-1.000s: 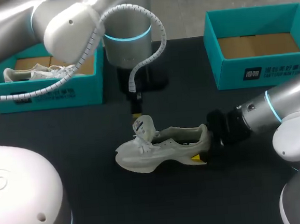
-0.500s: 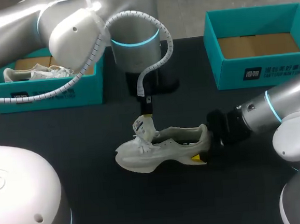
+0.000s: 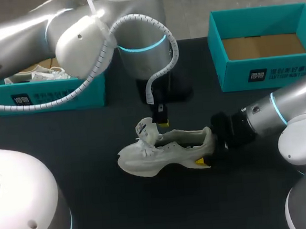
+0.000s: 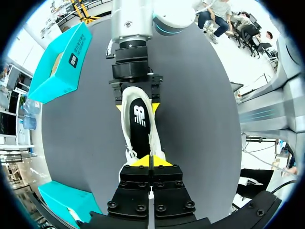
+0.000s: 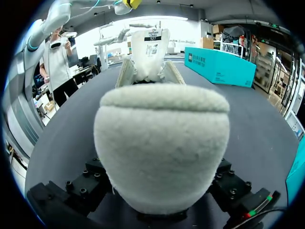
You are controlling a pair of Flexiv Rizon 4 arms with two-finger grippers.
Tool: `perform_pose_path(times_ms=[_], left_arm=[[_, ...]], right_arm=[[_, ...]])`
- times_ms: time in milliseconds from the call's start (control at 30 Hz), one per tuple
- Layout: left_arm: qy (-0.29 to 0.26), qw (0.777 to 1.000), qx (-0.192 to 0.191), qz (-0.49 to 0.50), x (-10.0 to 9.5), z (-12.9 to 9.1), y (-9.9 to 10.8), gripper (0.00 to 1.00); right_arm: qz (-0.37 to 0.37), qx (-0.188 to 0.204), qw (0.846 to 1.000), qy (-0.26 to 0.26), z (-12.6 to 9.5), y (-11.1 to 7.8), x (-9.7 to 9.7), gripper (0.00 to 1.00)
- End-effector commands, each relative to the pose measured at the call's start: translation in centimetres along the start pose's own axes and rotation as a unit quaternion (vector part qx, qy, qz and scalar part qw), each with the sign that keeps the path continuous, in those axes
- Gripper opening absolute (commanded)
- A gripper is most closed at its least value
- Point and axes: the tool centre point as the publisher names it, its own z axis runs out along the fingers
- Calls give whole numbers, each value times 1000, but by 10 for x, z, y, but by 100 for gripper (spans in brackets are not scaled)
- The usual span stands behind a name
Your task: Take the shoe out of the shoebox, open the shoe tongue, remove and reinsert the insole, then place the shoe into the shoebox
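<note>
At ten o'clock on the dark table [image 3: 92, 151] stands the left shoebox [image 3: 61, 95], teal card with a second white shoe [image 3: 41, 76] lying in it. My left gripper [image 3: 163, 121] hangs just above the middle of the table, its yellow tips pressed together on nothing, poised over the mouth of the shoe [image 3: 161, 156]. The shoe lies on the table at the centre, out of any box, toe toward nine o'clock and heel toward three. Its tongue [image 3: 146, 130] stands upright and folded clear, so I judge the opening step done and the insole step in hand. The insole [image 4: 139, 119] shows as a flat dark liner inside a pale, soft-looking upper with a chunky moulded sole. It looks thin and bendy, so the next move calls for parting my left fingers, dipping into the opening and pinching an edge without dragging the whole shoe. My right gripper [image 3: 206, 151] grasps the heel [image 5: 162, 143] from both sides — a rounded, fleecy cup — to steady it. At two o'clock the right shoebox [image 3: 266, 73] waits open, bare brown card inside.
</note>
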Motion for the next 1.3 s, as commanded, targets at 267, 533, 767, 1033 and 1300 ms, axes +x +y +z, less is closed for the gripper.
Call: perform_pose_path(times_ms=[267, 533, 767, 1033, 1300], left_arm=[[-5, 1000, -25, 2, 2, 14, -17, 0], [10, 1000, 5, 13, -2, 22, -22, 0], [11, 1000, -3, 14, -10, 47, -35, 0], [13, 1000, 1, 20, -24, 78, -42, 0], [17, 1000, -10, 17, -28, 109, -47, 0]], right_arm=[[0, 1, 1000, -1, 2, -2, 0, 0], [0, 1, 1000, -1, 2, -2, 0, 0], [0, 1, 1000, -1, 2, -2, 0, 0], [0, 1, 1000, -1, 2, -2, 0, 0], [0, 1, 1000, -1, 2, -2, 0, 0]])
